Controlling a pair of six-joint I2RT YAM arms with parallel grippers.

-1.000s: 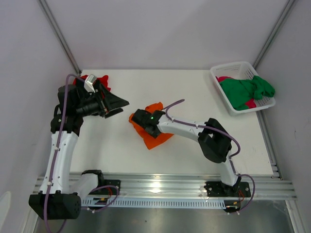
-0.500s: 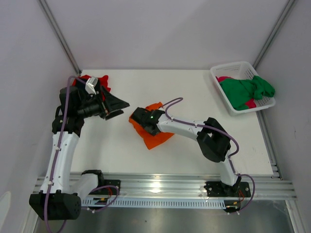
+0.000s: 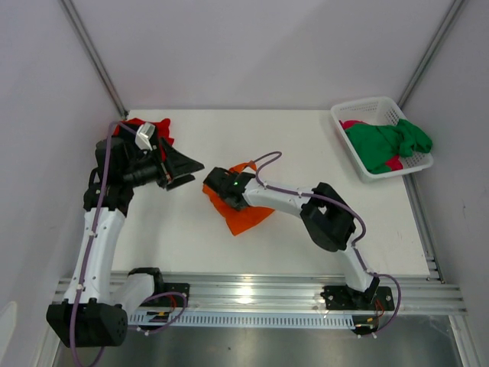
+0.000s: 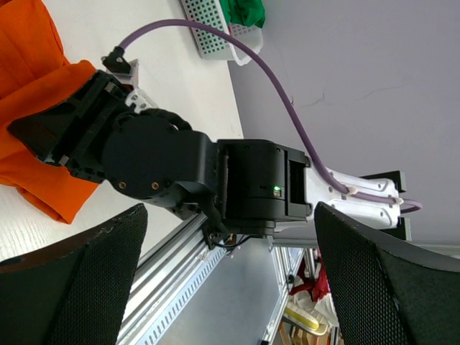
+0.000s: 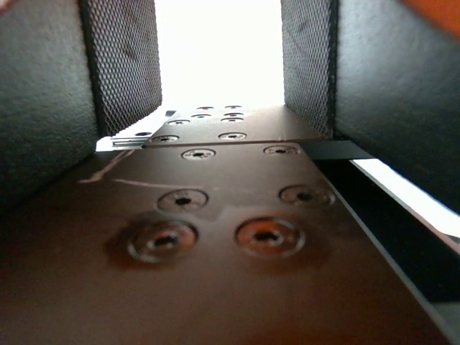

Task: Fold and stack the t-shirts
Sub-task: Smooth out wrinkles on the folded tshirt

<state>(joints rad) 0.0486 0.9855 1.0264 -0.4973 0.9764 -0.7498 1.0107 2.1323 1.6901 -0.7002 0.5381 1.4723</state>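
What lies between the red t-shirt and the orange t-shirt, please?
The left arm, jaws open, hangs between the red t-shirt and orange t-shirt; top external view shows it.

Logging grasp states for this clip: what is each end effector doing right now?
Left end effector: open, holding nothing.
Right end effector: closing, at the orange t-shirt, no cloth seen between its jaws.

White lattice basket (image 3: 365, 103) at table (image 3: 306, 145) far-right corner.

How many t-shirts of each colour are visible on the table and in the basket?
Orange t-shirt: 1
Red t-shirt: 1
Green t-shirt, in the basket: 1
Pink t-shirt, in the basket: 1
Total: 4
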